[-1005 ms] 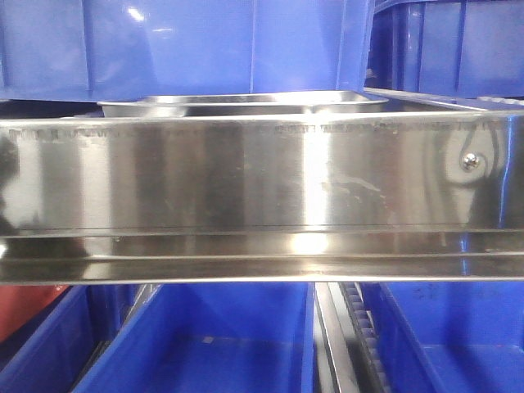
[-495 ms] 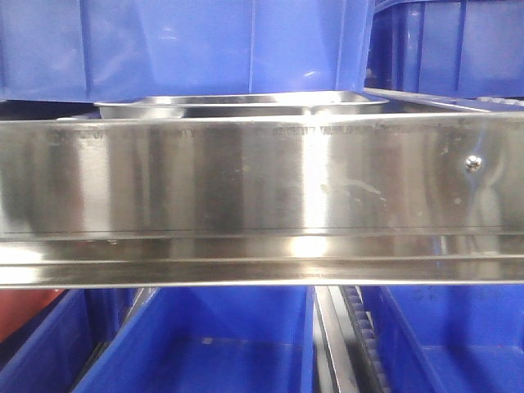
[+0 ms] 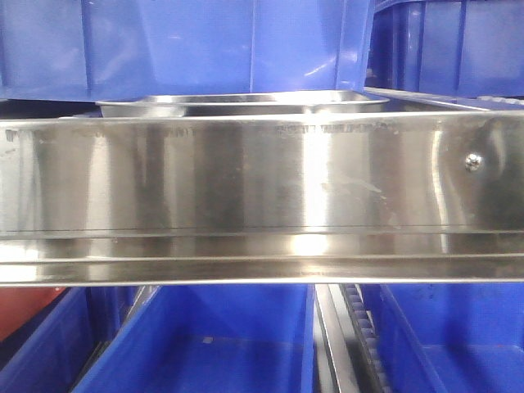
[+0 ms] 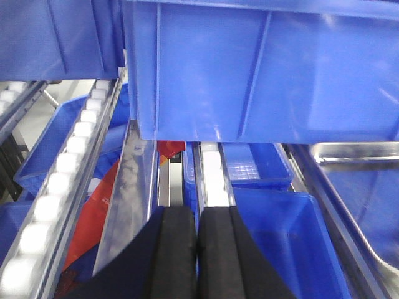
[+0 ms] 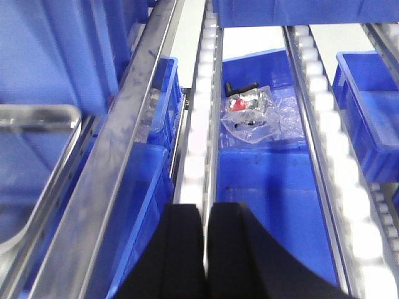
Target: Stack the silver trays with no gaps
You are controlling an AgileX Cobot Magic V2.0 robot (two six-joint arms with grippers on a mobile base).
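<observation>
A silver tray [image 3: 246,103] shows only its shiny rim behind the long steel rail, under a big blue bin [image 3: 188,45]. In the left wrist view the tray [image 4: 358,154] lies at the right edge, to the right of and beyond my left gripper [image 4: 197,213]. That gripper is shut with its black pads together and nothing between them. In the right wrist view the tray [image 5: 34,118] sits at the far left. My right gripper [image 5: 205,210] is shut and empty over a roller track, apart from the tray.
The steel shelf rail [image 3: 262,176] with a screw spans the front view. Blue bins [image 3: 205,344] fill the level below. Roller tracks [image 4: 65,165] [image 5: 330,149] run between lanes. One bin holds a plastic bag of parts [image 5: 249,112]. A red item [image 4: 93,212] lies lower left.
Reflections on the steel rail have shifted a little and the front view has moved slightly. The tray rim stays in about the same place.
</observation>
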